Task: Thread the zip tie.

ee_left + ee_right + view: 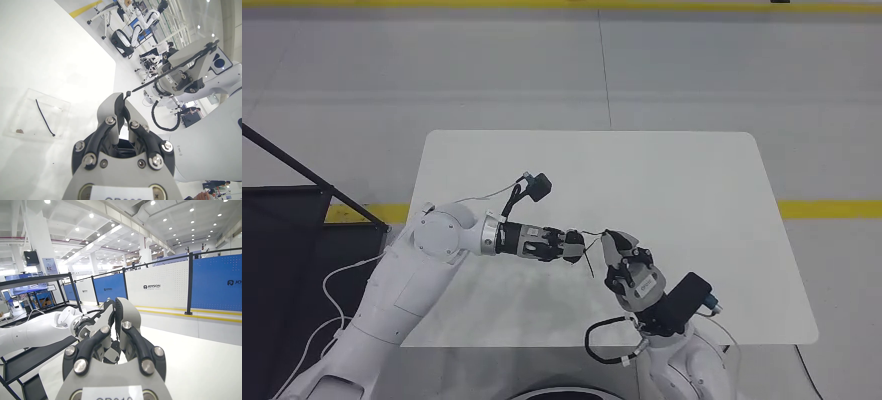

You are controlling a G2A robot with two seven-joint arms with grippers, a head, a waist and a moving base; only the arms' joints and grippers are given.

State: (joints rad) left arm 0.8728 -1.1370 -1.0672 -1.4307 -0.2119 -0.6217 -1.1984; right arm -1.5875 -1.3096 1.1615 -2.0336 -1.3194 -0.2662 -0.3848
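Okay, left fingers (108,108) are clamped below the zip tie's head (128,93), right fingers (128,311) pinching the tail (145,85), tip just beside the head. Alignment step, I'd say; next I need a straight, fine push through.

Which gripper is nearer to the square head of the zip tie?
Left. The left gripper pinches the zip tie just below its head, which pokes out past the fingertips. The right gripper holds it farther along, the tail tip pointing at the head.

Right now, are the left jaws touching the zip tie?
Touching. Left wrist view shows the left gripper, jaws shut, pinching the zip tie just below its head.
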